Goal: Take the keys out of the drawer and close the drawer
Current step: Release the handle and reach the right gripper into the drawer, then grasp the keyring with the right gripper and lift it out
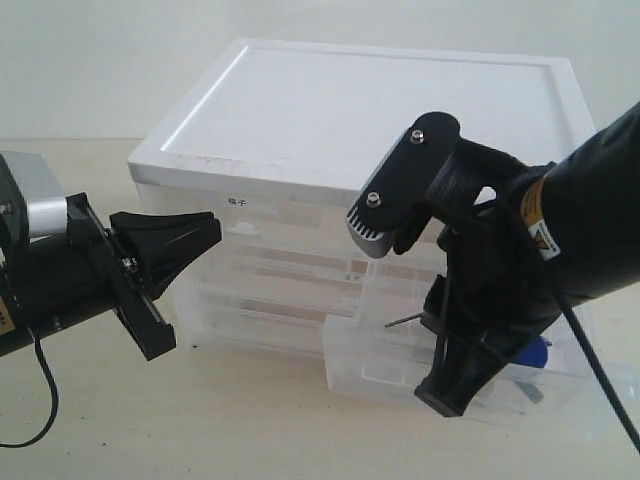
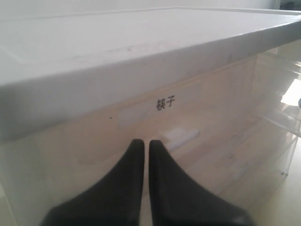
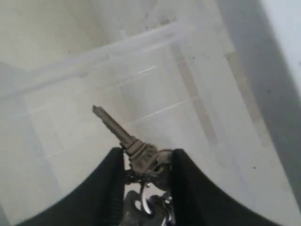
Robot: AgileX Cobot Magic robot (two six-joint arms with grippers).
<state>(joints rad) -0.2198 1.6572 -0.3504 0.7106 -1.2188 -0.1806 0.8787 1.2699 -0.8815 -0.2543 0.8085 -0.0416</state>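
Observation:
My right gripper [image 1: 447, 392] hangs over the pulled-out clear drawer [image 1: 375, 368] at the cabinet's lower right. It is closing on the keys [image 3: 143, 157]. One silver key blade [image 3: 113, 125] sticks out past the fingertips, and in the exterior view the key [image 1: 400, 321] shows beside the wrist. The blue fob [image 1: 536, 354] peeks out behind the arm. The drawer floor [image 3: 155, 89] lies below the gripper. My left gripper [image 1: 214, 229] is shut and empty, its tips [image 2: 143, 142] close to the cabinet's front at upper left.
The clear cabinet has a white top [image 1: 370, 100] and several stacked drawers. The drawer in front of my left gripper carries a bold dark label [image 2: 165, 104] and a white tab handle [image 2: 181, 134]. A beige table [image 1: 250, 410] lies in front.

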